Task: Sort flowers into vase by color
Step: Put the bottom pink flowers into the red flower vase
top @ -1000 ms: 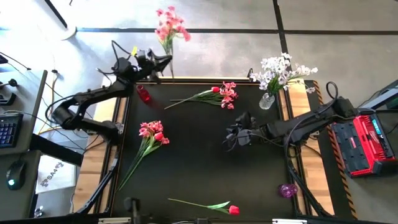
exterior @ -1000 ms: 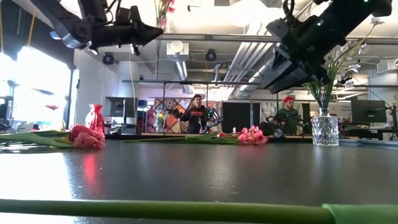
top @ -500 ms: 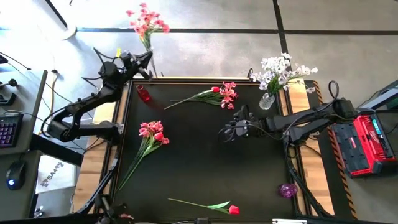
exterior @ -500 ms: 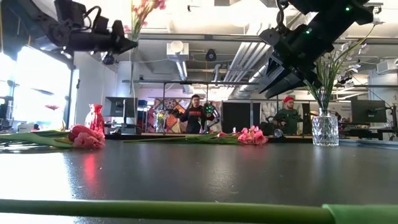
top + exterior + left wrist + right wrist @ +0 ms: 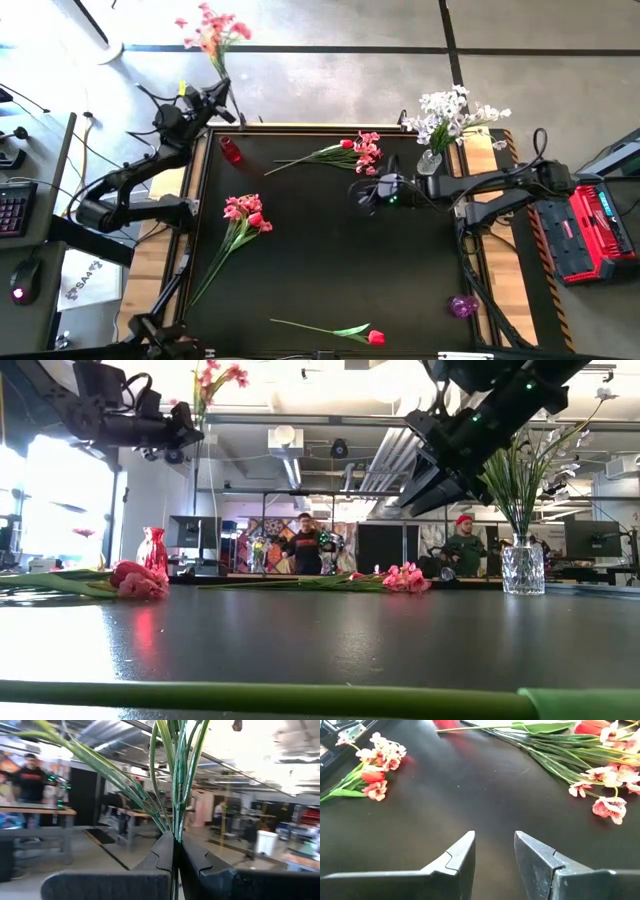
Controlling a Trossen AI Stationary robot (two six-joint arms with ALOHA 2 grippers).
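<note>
My left gripper (image 5: 210,97) is beyond the table's far left corner, shut on a spray of pink blossoms (image 5: 208,28) that stands above it. A small red vase (image 5: 231,150) sits at the far left of the table. A clear vase (image 5: 430,161) with white blossoms (image 5: 452,112) stands at the far right. Pink and red flowers (image 5: 352,152) lie at the far middle, and another pink bunch (image 5: 245,212) lies at the left. A red tulip (image 5: 375,337) lies by the near edge. My right gripper (image 5: 365,192) hangs open above the table's middle, just short of the far bunch. My left gripper pinches the pink spray's green stems (image 5: 176,836) between its two fingers (image 5: 164,854), which lie across the stems. The fingers point roughly level, slanting toward the far side. The spray stands nearly upright above them, blossoms (image 5: 215,378) on top, lifted clear of the table.
A purple vase (image 5: 463,305) sits at the near right edge. A red case (image 5: 590,230) lies right of the table. A keyboard and mouse (image 5: 22,285) are at the left. People stand in the room beyond the far edge (image 5: 305,550). Bare black tabletop (image 5: 330,260) lies in the middle.
My left gripper has swung toward the left beyond the far left corner, carrying the pink spray, which stays upright and clear. My right gripper, still open, has moved toward the far edge and leftward, closer to the pink and red flowers at the far middle.
</note>
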